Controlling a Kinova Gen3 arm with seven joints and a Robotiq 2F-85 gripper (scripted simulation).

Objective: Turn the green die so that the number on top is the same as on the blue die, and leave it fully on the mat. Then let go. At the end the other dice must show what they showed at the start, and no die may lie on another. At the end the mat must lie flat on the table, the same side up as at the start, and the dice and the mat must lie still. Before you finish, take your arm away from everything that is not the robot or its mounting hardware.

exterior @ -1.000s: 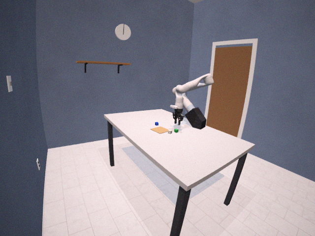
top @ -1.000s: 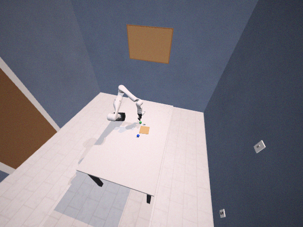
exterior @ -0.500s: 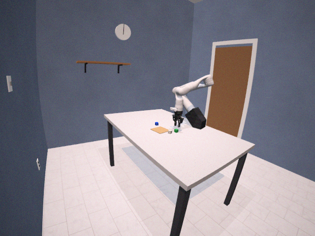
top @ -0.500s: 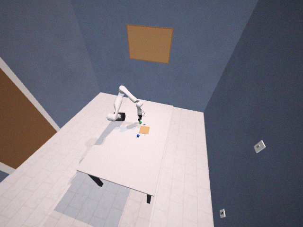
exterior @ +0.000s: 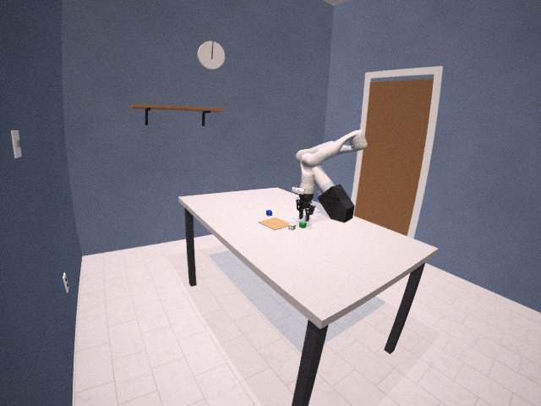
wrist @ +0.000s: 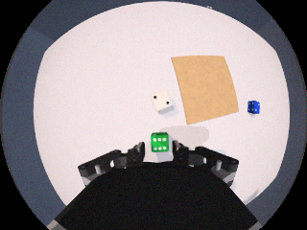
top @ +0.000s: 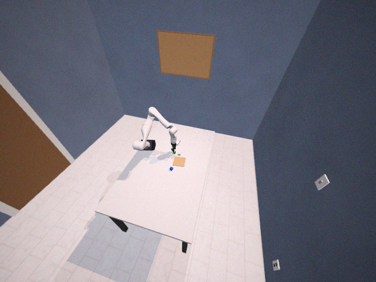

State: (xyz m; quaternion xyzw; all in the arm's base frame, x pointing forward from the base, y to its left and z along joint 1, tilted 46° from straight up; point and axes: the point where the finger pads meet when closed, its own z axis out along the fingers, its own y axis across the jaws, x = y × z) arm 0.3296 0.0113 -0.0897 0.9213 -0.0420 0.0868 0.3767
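The green die lies on the white table, off the mat, with six pips facing the wrist camera. My gripper hangs straight above it, fingers half open with nothing between them. The tan mat lies flat and bare just beyond. The blue die lies on the table past the mat's far side; its top number is too small to read. A white die lies between the green die and the mat.
The robot's dark base stands on the table close behind the gripper. The table's near edge runs well away from the dice on the mat's side.
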